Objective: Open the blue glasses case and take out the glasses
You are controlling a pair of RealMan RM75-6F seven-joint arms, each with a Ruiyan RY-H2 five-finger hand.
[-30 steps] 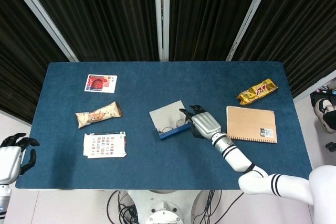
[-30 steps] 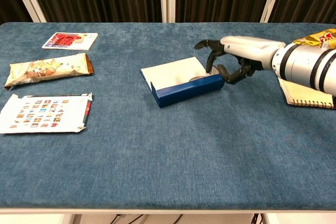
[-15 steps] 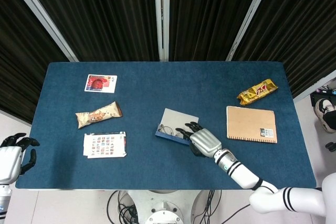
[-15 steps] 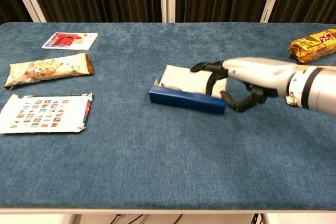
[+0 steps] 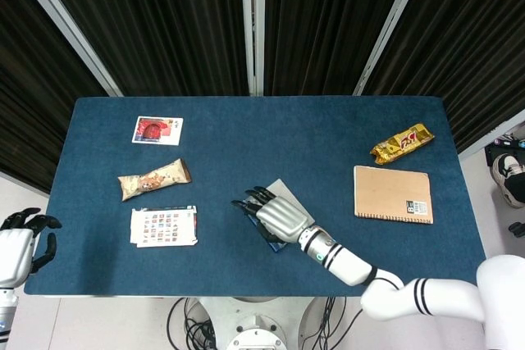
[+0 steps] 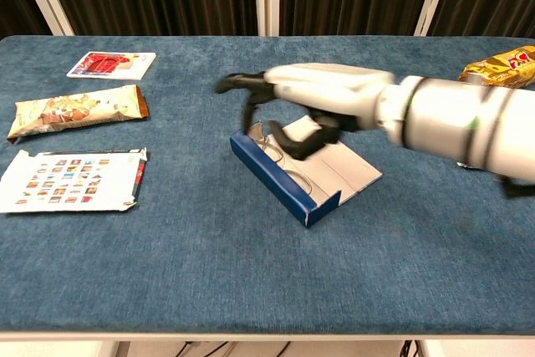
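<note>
Glasses (image 6: 282, 159) in open case (image 6: 284, 184), mid-table; right hand (image 6: 288, 98) above; snack bar (image 5: 153, 179) left, notebook (image 5: 392, 194) right.

A rectangular bench covered in dark blue felt-like cloth (image 5: 246, 129) stands before a wall of black pleated curtains (image 5: 172, 22), hung in panels divided by slanting and upright pale grey metal posts (image 5: 253, 22). Even overhead light falls across the cloth, leaving only soft shadows. Below the bench's near edge, a round grey base with a tangle of black cables (image 5: 197, 329) rests on a pale, light grey floor (image 5: 107, 321). At the far right edge, a black-and-white sports shoe (image 5: 509, 174) lies on the floor.
</note>
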